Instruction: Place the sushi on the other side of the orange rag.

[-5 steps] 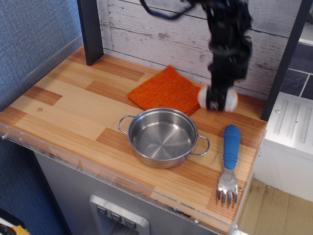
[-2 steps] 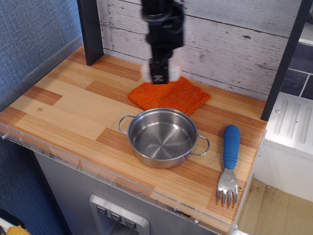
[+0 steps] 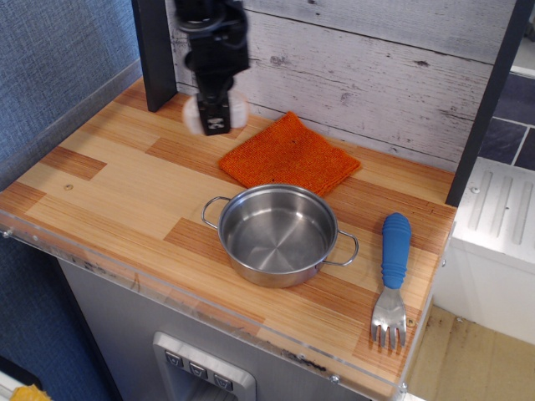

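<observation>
The orange rag [image 3: 289, 156] lies flat at the back of the wooden counter, behind the steel pot. My gripper [image 3: 215, 117] hangs from above at the back left, just left of the rag and a little above the counter. It is shut on the sushi [image 3: 194, 116], a small white lump that shows blurred on both sides of the black fingers. The arm's black body rises out of the top of the frame.
A steel pot [image 3: 280, 234] with two handles stands in the middle front. A fork with a blue handle [image 3: 394, 271] lies at the front right. A dark post [image 3: 154, 50] stands at the back left, close to the gripper. A white plank wall [image 3: 376, 67] is behind.
The gripper has carried the sushi leftward from the rag's right side, over the rag, to its left side.
</observation>
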Available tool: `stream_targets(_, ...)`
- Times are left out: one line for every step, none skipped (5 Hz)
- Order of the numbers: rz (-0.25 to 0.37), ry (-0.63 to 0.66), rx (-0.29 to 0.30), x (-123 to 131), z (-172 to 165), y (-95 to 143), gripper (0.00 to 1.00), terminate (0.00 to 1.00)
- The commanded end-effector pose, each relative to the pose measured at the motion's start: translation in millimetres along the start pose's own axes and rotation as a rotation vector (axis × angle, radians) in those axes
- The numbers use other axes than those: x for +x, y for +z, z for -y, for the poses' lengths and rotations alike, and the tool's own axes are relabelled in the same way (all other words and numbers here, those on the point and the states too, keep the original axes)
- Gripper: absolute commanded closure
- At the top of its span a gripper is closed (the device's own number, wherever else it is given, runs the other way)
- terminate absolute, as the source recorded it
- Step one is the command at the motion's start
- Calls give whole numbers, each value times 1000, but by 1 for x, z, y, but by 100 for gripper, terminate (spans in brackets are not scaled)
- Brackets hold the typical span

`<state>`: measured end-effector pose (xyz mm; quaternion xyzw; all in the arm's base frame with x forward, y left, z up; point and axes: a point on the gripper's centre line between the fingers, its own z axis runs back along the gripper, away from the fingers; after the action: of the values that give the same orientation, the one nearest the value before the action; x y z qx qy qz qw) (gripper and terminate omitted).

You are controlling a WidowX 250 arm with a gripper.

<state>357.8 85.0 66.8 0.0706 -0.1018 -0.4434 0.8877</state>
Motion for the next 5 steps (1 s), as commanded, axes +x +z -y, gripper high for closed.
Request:
stream_targets(-32,88,30,-24,-24,-6,100,0)
stream_targets(-64,102,8,-26,-31,-24,100,0)
stream_targets(-84,127,-25,-26,-31,-37,100,0)
stream_targets(-103,144,-46,-29,-35,-41,100,0)
stream_targets(-118,211,-61,-31,-36,-39,0,0)
